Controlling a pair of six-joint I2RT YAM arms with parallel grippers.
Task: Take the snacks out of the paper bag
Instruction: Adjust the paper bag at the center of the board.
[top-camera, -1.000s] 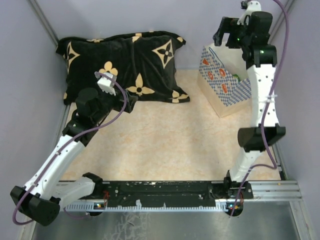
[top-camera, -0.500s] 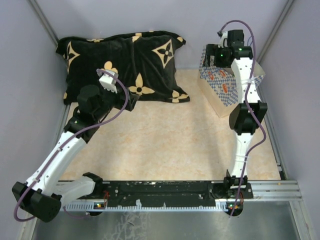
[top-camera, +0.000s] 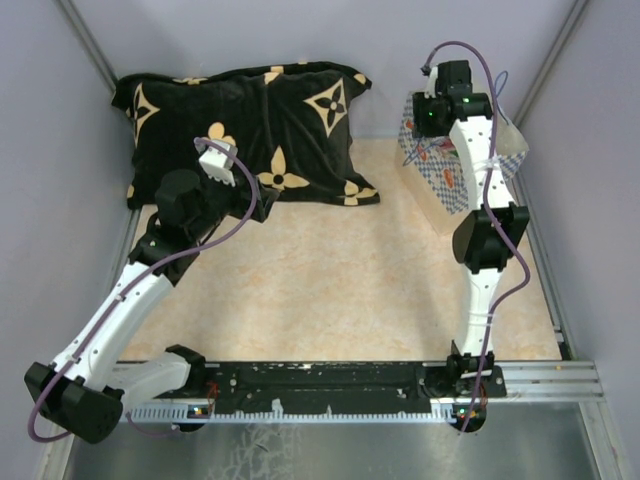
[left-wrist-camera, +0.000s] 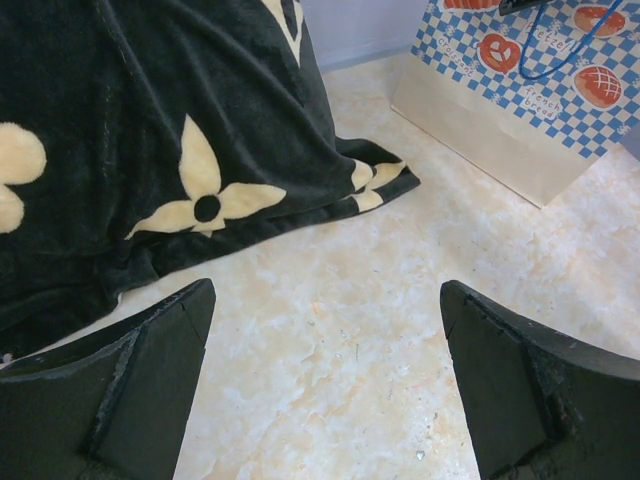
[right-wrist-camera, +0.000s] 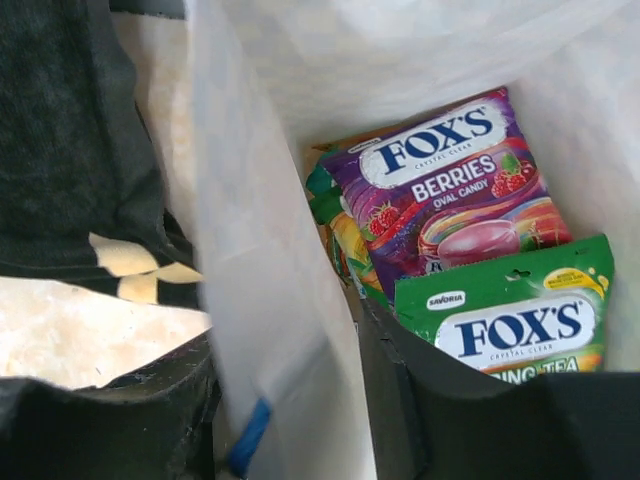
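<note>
While the counter (top-camera: 330, 270) is carrying the paper bag (top-camera: 447, 195) at its far right, the right hand (right-wrist-camera: 290, 395) is gaping empty astride the bag's wall, so I'm reckoning both fingers (right-wrist-camera: 470, 420) should be closing on that wall, one inside and one outside

A finger (right-wrist-camera: 450, 410) of the right hand (right-wrist-camera: 290, 425) covers the lower part of the green packet (right-wrist-camera: 510, 320). The purple packet (right-wrist-camera: 450, 190) hides most of the orange ones (right-wrist-camera: 345, 245) behind it. The left wrist view's top edge cuts off the paper bag (left-wrist-camera: 510, 110).

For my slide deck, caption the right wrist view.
Right gripper straddles the paper bag wall, purple packet and green packet lying inside.
</note>
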